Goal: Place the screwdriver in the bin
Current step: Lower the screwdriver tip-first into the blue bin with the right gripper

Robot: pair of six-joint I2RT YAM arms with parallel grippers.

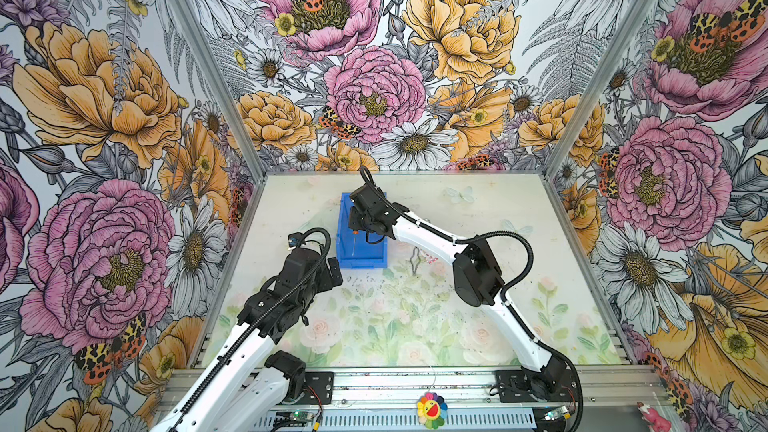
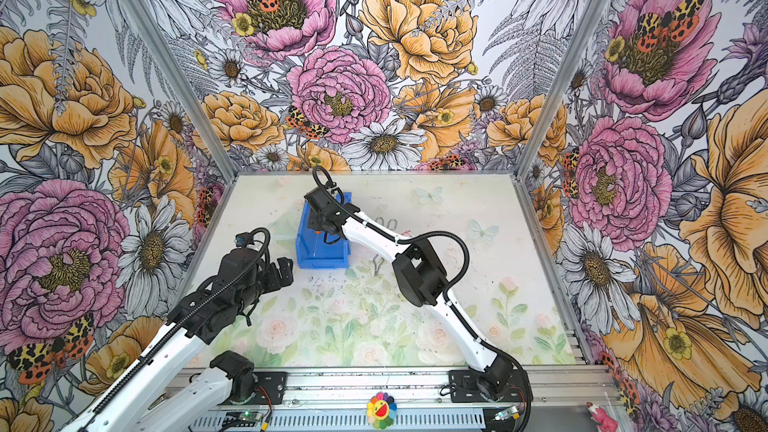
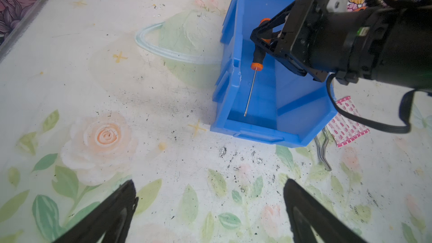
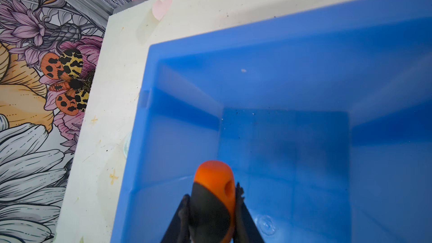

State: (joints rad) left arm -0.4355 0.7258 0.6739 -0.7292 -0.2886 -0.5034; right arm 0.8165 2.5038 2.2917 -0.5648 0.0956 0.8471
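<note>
Item: screwdriver point(image 3: 256, 66). Handle pinched in my right gripper point(image 3: 260, 40), directly above bin point(image 3: 257, 134). Shaft points down, tip low inside. Left gripper point(image 3: 210, 206) spread, beside bin.

Over the bright blue rectangular plastic bin point(image 3: 254, 134), the right gripper point(image 3: 259, 40) and the black-and-orange-handled screwdriver point(image 3: 257, 57) it clamps take up the far part of the opening. We see bent silver wire tongs point(image 3: 322, 154) and a pink patterned flat packet point(image 3: 346, 125) crowding one bin wall; along the other lies bare pale floral tabletop point(image 3: 140, 104).
</note>
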